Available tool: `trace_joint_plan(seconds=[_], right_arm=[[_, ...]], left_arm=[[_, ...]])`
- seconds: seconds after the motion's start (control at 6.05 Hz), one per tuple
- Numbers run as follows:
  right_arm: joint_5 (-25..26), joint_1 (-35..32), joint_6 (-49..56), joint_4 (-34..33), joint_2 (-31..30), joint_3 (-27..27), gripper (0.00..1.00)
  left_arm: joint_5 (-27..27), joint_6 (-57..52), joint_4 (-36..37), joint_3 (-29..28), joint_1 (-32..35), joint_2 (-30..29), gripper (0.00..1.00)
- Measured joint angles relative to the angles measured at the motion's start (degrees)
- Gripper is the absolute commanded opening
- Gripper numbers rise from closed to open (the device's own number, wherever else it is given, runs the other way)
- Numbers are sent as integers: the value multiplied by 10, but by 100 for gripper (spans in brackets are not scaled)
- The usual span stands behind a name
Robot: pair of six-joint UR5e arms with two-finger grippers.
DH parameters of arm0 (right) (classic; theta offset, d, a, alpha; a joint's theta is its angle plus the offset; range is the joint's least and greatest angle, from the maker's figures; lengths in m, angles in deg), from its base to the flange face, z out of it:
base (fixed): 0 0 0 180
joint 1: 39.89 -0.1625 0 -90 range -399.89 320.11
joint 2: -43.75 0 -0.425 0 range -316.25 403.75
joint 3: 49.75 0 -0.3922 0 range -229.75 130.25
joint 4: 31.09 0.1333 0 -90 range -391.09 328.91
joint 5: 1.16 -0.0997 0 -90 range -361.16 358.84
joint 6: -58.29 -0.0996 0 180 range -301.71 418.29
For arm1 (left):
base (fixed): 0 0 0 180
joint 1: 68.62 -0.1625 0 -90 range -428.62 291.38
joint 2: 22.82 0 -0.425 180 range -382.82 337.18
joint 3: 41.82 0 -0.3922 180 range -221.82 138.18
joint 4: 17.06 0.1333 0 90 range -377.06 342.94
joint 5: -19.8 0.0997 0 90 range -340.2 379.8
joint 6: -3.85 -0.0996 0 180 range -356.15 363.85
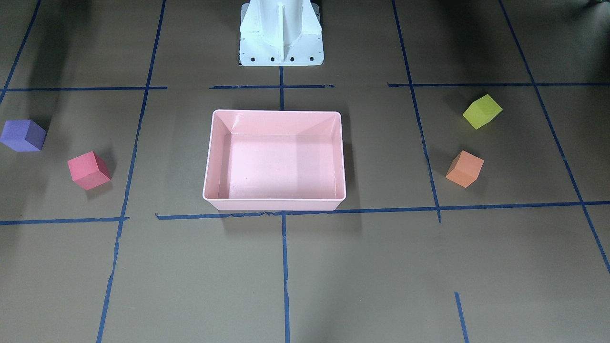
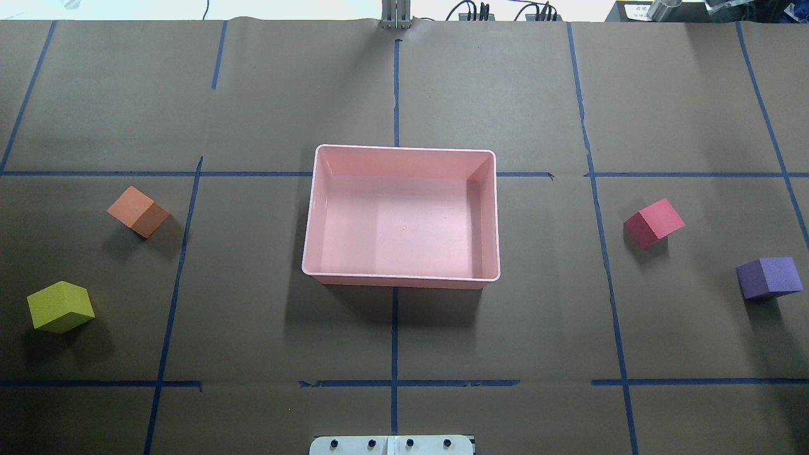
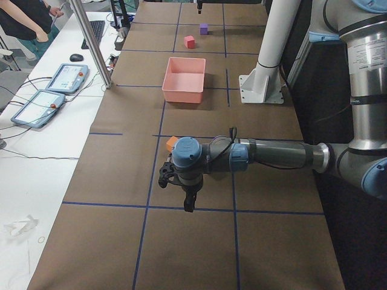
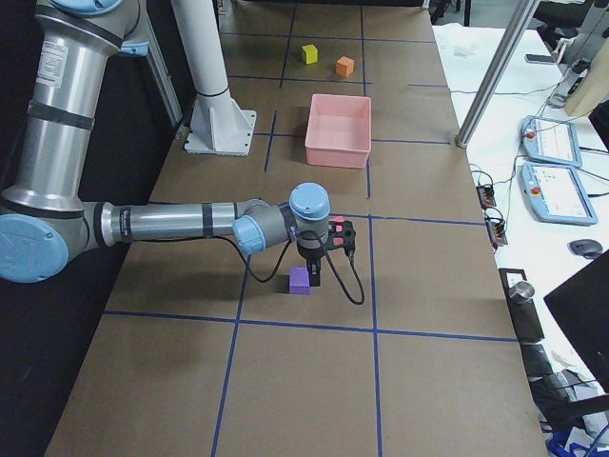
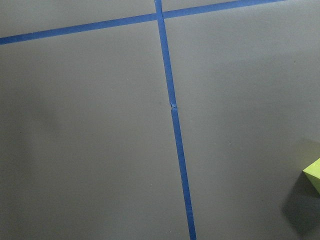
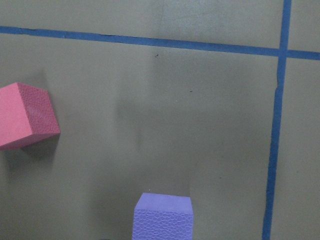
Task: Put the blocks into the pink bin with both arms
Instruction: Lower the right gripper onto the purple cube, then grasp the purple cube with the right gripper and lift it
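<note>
The pink bin (image 2: 404, 150) sits at the table's middle with no block in it. The orange block (image 2: 138, 211) and yellow-green block (image 2: 60, 306) lie on my left side. The red-pink block (image 2: 653, 222) and purple block (image 2: 768, 277) lie on my right. My left gripper (image 3: 189, 202) shows only in the exterior left view, hanging high beside the orange block (image 3: 172, 143). My right gripper (image 4: 316, 276) shows in the exterior right view and at the top edge of the exterior left view, well above the purple block (image 4: 300, 280). Both are open.
The white pedestal base (image 1: 281, 33) stands behind the bin. Blue tape lines grid the brown table cover. Tablets (image 3: 66, 77) and cables lie on a white side table, and a person (image 3: 30, 21) stands beyond it.
</note>
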Motion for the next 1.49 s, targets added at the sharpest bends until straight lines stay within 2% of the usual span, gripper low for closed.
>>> trace_joint_plan(seconds=[0.33,0.5,1.16,1.32,1.49], right_arm=[[25,49,-82,103,-11,-31,100],[41,67,-96,121,-15,-39,100],[89,133,-101,129,-16,-70,100],[98,150,-101,129,-14,-84,86],[105,162,-100,129,-12,-92,35]], left_arm=[[0,0,0,0,0,0,100],[0,0,0,0,0,0,100],[0,0,0,-2,0,0,100],[0,0,0,-3,0,0,100],[0,0,0,-3,0,0,100]])
